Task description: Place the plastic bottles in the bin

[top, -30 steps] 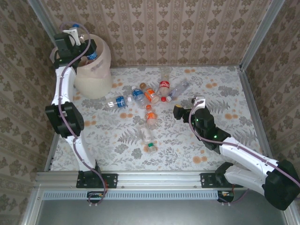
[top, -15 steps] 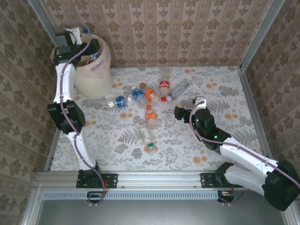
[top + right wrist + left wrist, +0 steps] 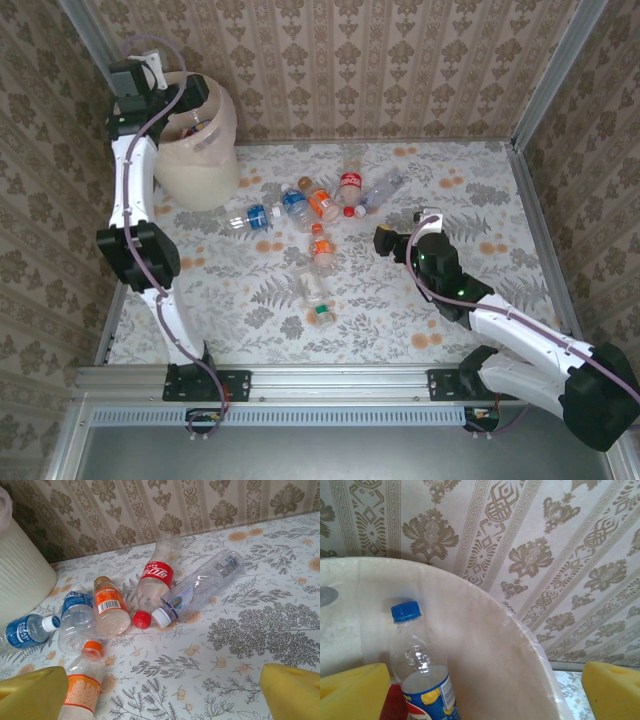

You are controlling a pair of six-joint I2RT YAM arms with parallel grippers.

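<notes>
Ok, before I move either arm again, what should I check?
1. Left tool open and empty: ok.
2. Blue-capped bottle inside the bin: ok.
3. Right tool open: ok.
4. All bottles binned: not ok; the red-label bottle, orange-label bottle and others lie on the table.
5. Right tool centred on a bottle: not ok; the orange-capped bottle sits off to one side.
6. Room left in the bin: ok.

High rear overview — wrist views close; bin [image 3: 196, 172] shared
</notes>
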